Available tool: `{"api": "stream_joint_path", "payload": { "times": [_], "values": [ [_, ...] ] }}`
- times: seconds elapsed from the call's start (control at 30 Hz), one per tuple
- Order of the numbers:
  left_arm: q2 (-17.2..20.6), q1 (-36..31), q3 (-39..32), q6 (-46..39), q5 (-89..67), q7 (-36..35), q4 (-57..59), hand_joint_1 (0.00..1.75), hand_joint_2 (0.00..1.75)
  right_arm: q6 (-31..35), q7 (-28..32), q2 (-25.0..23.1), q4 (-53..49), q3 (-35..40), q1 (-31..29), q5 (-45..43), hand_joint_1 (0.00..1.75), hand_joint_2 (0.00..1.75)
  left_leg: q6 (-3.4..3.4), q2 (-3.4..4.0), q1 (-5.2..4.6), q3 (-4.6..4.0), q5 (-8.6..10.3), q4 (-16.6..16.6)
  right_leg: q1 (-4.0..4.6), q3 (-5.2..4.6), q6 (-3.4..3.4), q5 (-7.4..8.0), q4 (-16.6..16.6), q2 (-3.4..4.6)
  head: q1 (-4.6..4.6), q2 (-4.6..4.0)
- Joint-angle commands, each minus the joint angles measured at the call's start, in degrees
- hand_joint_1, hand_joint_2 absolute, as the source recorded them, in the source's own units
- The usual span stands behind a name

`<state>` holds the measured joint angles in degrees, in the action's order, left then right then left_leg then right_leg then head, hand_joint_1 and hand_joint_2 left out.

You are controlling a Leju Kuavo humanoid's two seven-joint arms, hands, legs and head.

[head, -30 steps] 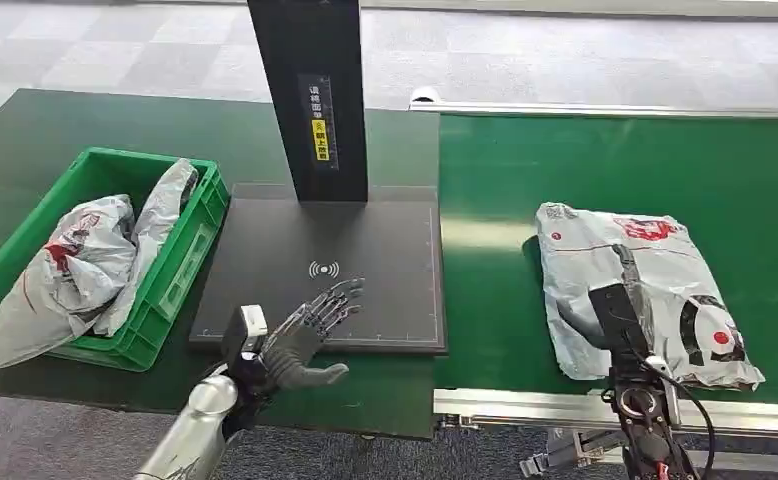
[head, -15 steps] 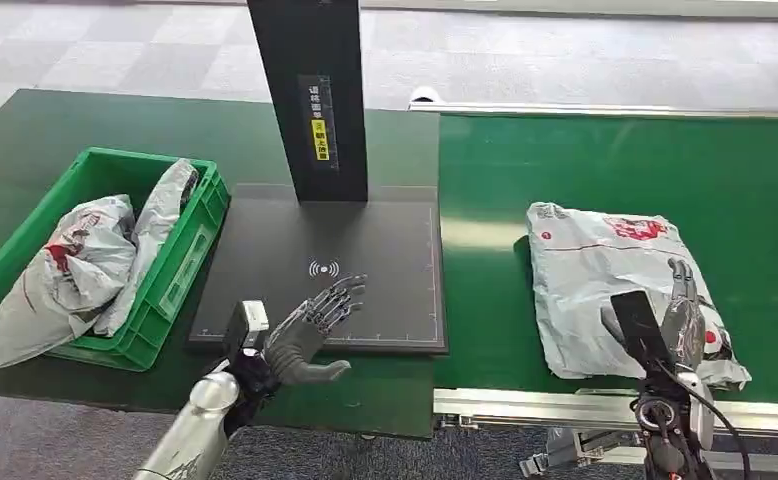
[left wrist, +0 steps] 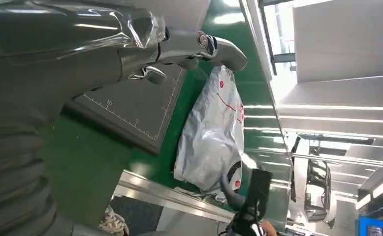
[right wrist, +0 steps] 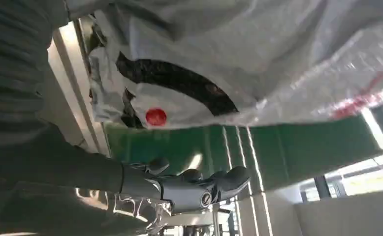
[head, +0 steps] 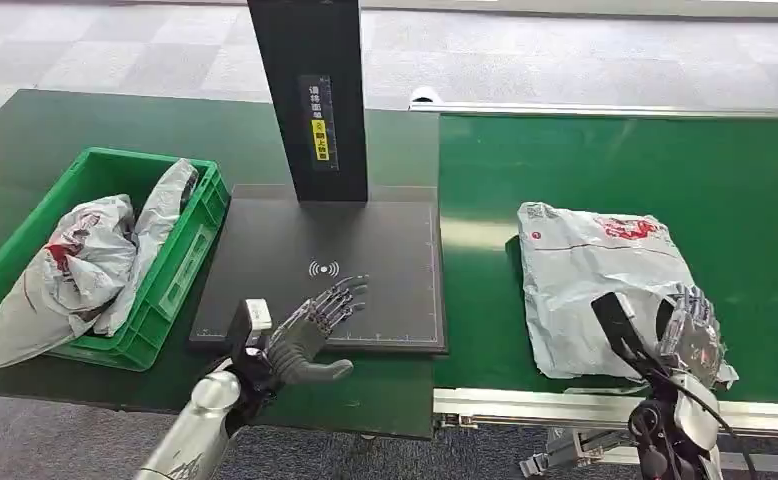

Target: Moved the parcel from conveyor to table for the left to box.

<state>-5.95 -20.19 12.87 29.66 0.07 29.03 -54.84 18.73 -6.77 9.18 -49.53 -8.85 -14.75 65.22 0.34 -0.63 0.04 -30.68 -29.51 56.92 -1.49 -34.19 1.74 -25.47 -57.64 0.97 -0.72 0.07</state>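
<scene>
1 grey parcel (head: 590, 285) lies on the green conveyor (head: 745, 190), close to the conveyor's near edge and toward its left edge, where it meets the table (head: 25, 130). The right hand (head: 687, 325) sits at the parcel's near right corner with fingers over the wrapping. In the right wrist view the fingers show apart from the parcel, so whether the hand has a grip I cannot tell. The left hand (head: 310, 325) holds nothing, its fingers spread above the near edge of the black scanner pad (head: 365, 240). 1 black post (head: 310, 95) rises from the pad's far edge, its top cut off. 1 green crate (head: 180, 255) stands at the table's near left, holding 2 grey bags (head: 85, 260); the left one's lower part hangs over the crate wall.
</scene>
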Motion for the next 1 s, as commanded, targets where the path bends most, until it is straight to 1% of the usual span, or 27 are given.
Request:
{"api": "stream_joint_path", "payload": {
  "times": [0.03, 0.1, 0.13, 0.2, 0.27, 0.33, 0.43, 0.47, 0.53, 0.57, 0.67, 0.7, 0.73, 0.93, 0.97, 1.0],
  "values": [
    [-0.06, -1.79, 0.14, -0.43, -0.65, -0.71, 3.37, 0.00, 1.75, -11.80, -4.69, -1.82, 13.70, -1.86, -4.67, 2.81, 0.00, 1.75, -0.06, 0.07, 0.02, 0.11, 0.00, -0.07, 0.04, 0.10, -0.11, 0.01, 0.07, -0.01, 0.00, 0.00],
    [0.13, -1.19, -0.33, -0.78, -0.82, -0.29, 3.02, 0.00, 1.75, -11.39, -2.94, -2.20, 16.00, -1.87, -6.32, 2.32, 0.00, 1.75, -0.05, 0.11, 0.01, 0.08, -0.01, -0.06, 0.03, 0.07, -0.10, 0.02, 0.06, 0.04, 0.00, 0.00],
    [0.23, -0.95, -0.52, -0.84, -0.85, -0.18, 2.82, 0.00, 1.75, -11.38, -2.78, -2.33, 16.32, -1.66, -6.79, 2.45, 0.00, 1.75, -0.09, 0.18, 0.00, 0.18, 0.03, -0.18, 0.02, 0.14, -0.17, 0.06, 0.16, 0.05, -0.02, 0.00],
    [0.32, -0.60, -0.82, -0.79, -0.98, -0.07, 2.42, 0.00, 1.75, -11.26, -2.23, -2.73, 17.05, -1.31, -7.68, 2.53, 0.00, 1.75, -0.06, 0.18, 0.00, 0.11, 0.00, -0.09, 0.01, 0.07, -0.12, 0.04, 0.07, 0.10, -0.02, 0.00],
    [0.29, -0.60, -1.07, -0.78, -1.11, -0.14, 2.40, 0.00, 1.75, -12.67, -1.93, -2.79, 18.00, -1.01, -8.32, 2.36, 0.00, 1.75, -0.09, 0.20, 0.00, 0.16, 0.02, -0.15, 0.02, 0.12, -0.16, 0.06, 0.12, 0.08, -0.02, 0.00],
    [0.22, -0.79, -1.35, -0.69, -1.26, -0.04, 2.72, 0.00, 1.75, -13.93, -0.16, -2.92, 18.65, -1.09, -8.59, 1.14, 0.00, 1.75, -0.10, 0.22, 0.00, 0.20, 0.04, -0.19, 0.02, 0.14, -0.18, 0.07, 0.16, 0.09, 0.00, 0.00],
    [0.23, -0.78, -1.35, -0.68, -1.27, -0.03, 2.74, 0.00, 1.75, -13.91, -0.06, -2.96, 18.71, -1.11, -8.51, 1.07, 0.00, 1.75, -0.05, 0.15, 0.03, 0.15, -0.01, -0.05, 0.04, 0.12, -0.10, 0.03, 0.06, 0.07, 0.00, 0.00],
    [0.22, -0.77, -1.38, -0.72, -1.28, -0.01, 2.73, 0.00, 1.75, -13.94, 0.21, -2.96, 18.73, -1.13, -8.53, 0.93, 0.00, 1.75, -0.10, 0.19, 0.01, 0.27, 0.05, -0.21, 0.03, 0.22, -0.19, 0.07, 0.18, 0.05, 0.00, 0.00],
    [0.25, -0.98, -1.53, -0.68, -1.32, -0.02, 2.88, 0.00, 1.75, -15.28, 3.23, -3.23, 19.44, -1.19, -9.42, -1.06, 0.00, 1.75, -0.06, 0.12, 0.02, 0.17, 0.00, -0.05, 0.03, 0.16, -0.10, 0.02, 0.05, 0.05, 0.00, 0.00],
    [0.25, -1.11, -1.59, -0.63, -1.28, -0.04, 2.96, 0.00, 1.75, -15.61, 3.81, -3.31, 19.65, -1.04, -9.87, -1.57, 0.00, 1.75, -0.10, 0.21, 0.01, 0.25, 0.05, -0.17, 0.03, 0.20, -0.18, 0.08, 0.14, 0.08, 0.00, 0.00],
    [0.40, -0.56, -2.02, -0.90, -1.12, 0.03, 2.16, 0.00, 1.75, -13.50, 6.88, -3.52, 19.05, 0.40, -10.38, -2.76, 0.00, 1.75, -0.09, 0.25, 0.00, 0.24, 0.03, -0.12, 0.02, 0.18, -0.17, 0.08, 0.08, 0.13, -0.02, 0.00],
    [0.56, -0.09, -2.17, -0.84, -1.00, 0.04, 1.49, 0.00, 1.75, -11.42, 8.39, -3.57, 17.92, 0.99, -9.99, -2.99, 0.24, 1.75, -0.06, 0.22, 0.02, 0.22, 0.00, -0.06, 0.03, 0.18, -0.12, 0.05, 0.05, 0.13, 0.00, 0.00],
    [0.63, 0.22, -2.31, -0.88, -0.93, 0.04, 1.02, 0.00, 1.75, -10.71, 8.71, -3.65, 17.51, 1.22, -9.82, -3.08, 0.93, 1.75, -0.10, 0.28, 0.01, 0.26, 0.03, -0.13, 0.03, 0.19, -0.18, 0.08, 0.10, 0.15, 0.00, 0.00],
    [0.71, 0.78, -2.36, -0.77, -0.93, -0.08, 0.23, 0.00, 1.75, -10.73, 8.62, -3.60, 16.98, 1.68, -9.42, -3.34, 0.93, 1.75, -0.11, 0.17, 0.02, 0.28, 0.01, -0.15, 0.04, 0.26, -0.19, 0.03, 0.11, 0.05, 0.00, 0.00],
    [0.71, 0.78, -2.36, -0.77, -0.93, -0.08, 0.23, 0.00, 1.75, -10.73, 8.62, -3.60, 16.98, 1.68, -9.42, -3.34, 1.40, 1.75, -0.09, 0.18, 0.02, 0.24, 0.00, -0.10, 0.03, 0.21, -0.14, 0.03, 0.07, 0.08, -0.02, 0.00],
    [0.74, 0.84, -2.42, -0.76, -0.91, -0.18, 0.13, 0.00, 1.75, -9.65, 9.47, -3.60, 16.22, 1.97, -9.05, -3.63, 1.75, 1.75, -0.06, 0.12, 0.02, 0.18, 0.00, -0.05, 0.03, 0.19, -0.09, 0.02, 0.03, 0.05, 0.00, 0.00]
  ]
}}
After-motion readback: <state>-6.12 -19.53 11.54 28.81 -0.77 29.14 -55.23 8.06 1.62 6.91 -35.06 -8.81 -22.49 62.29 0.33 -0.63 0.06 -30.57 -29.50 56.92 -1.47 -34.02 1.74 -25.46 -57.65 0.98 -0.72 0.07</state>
